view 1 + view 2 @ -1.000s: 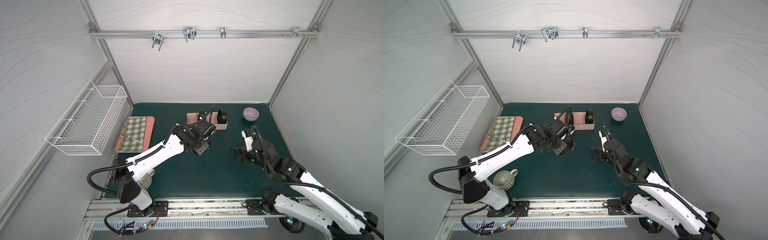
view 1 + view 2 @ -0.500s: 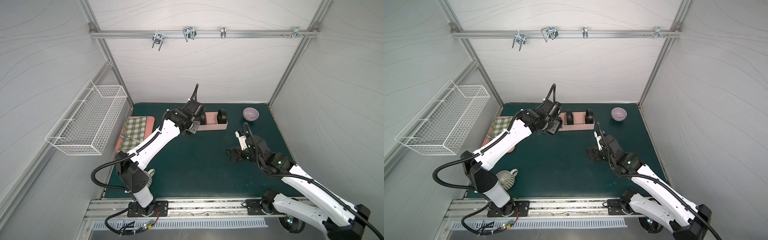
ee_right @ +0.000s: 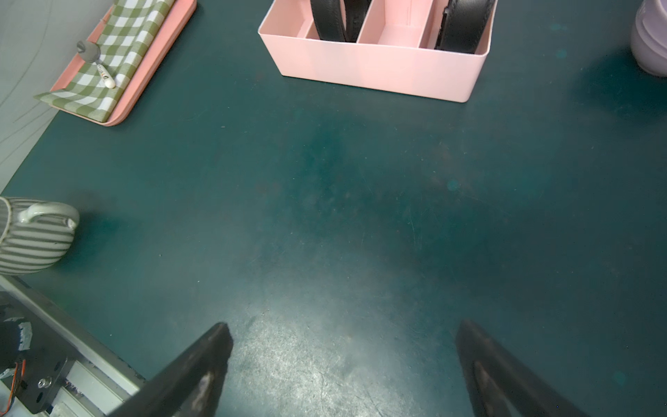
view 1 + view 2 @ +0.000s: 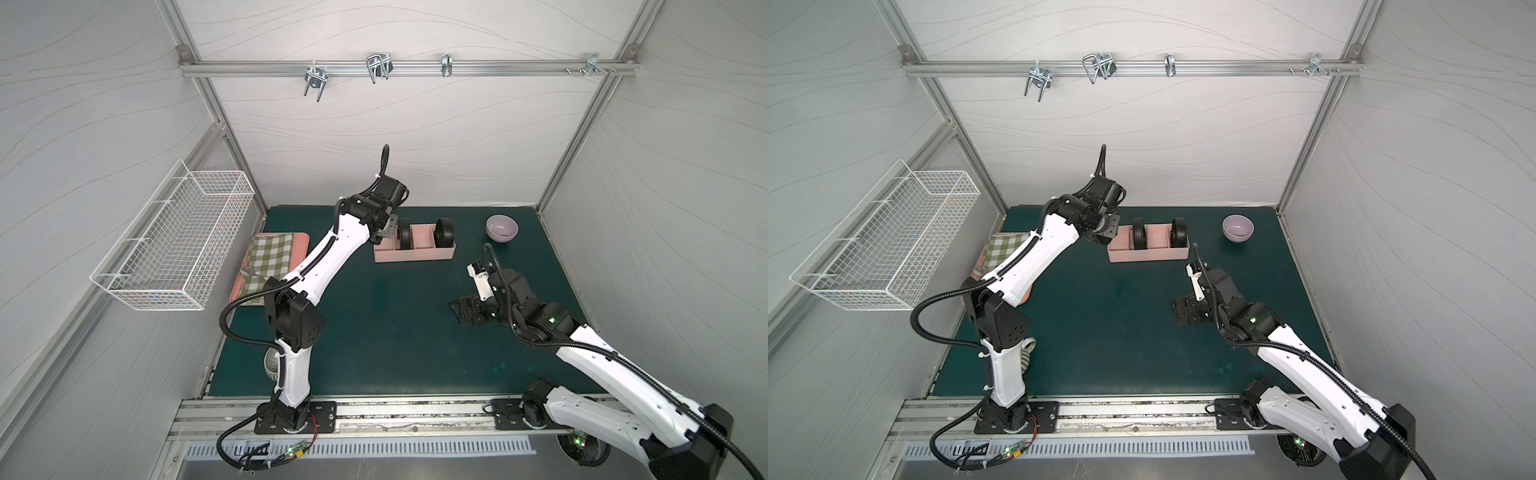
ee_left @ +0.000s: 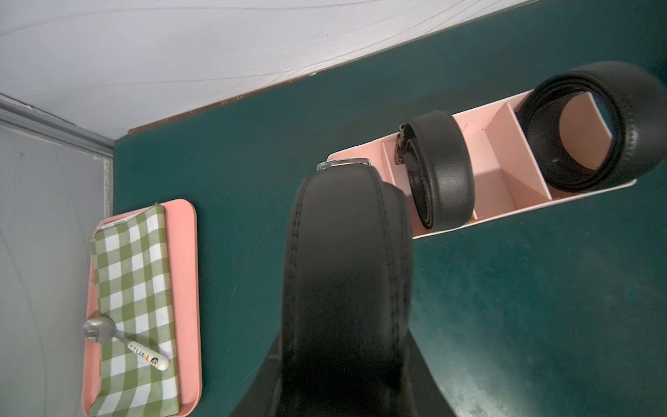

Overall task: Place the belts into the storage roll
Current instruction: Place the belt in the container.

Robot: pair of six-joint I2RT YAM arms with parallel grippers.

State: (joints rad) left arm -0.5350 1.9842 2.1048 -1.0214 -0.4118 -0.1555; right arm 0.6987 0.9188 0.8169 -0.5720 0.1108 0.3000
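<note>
Organiser (image 4: 413, 254) back-middle. Belt (image 4: 444, 234) in right-end slot, second belt (image 4: 405, 236) two slots left, third belt (image 5: 346, 270) at left end. Bowl (image 4: 502, 227) off to right; spoon (image 5: 126, 343) on cloth (image 5: 133, 281) on tray (image 5: 186, 289), left.

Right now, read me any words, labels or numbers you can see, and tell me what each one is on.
Nothing reads clearly enough to quote.
Spoon handle, on the checked cloth: small coloured letters beside a cartoon face, too blurred to read.
Belts and storage roll: no print shows.
</note>
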